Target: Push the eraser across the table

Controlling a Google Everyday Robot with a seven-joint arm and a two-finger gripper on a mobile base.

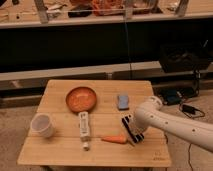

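Eraser (130, 128) lies right-centre on bench (60, 150). L to R: cup (42, 125), bowl (81, 99), white tube (84, 128), carrot (116, 139) just left of it. Hand (140, 128) is low against its right side, prob. to shove it leftward; open/closed: can't tell.

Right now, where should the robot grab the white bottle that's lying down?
Probably around the middle of the white bottle, coming from above and squeezing across its narrow width. It lies flat on the table, long and slim, with bare wood on both sides there; the carrot lies close only near its cap end. The hand is by the eraser, right of the carrot.
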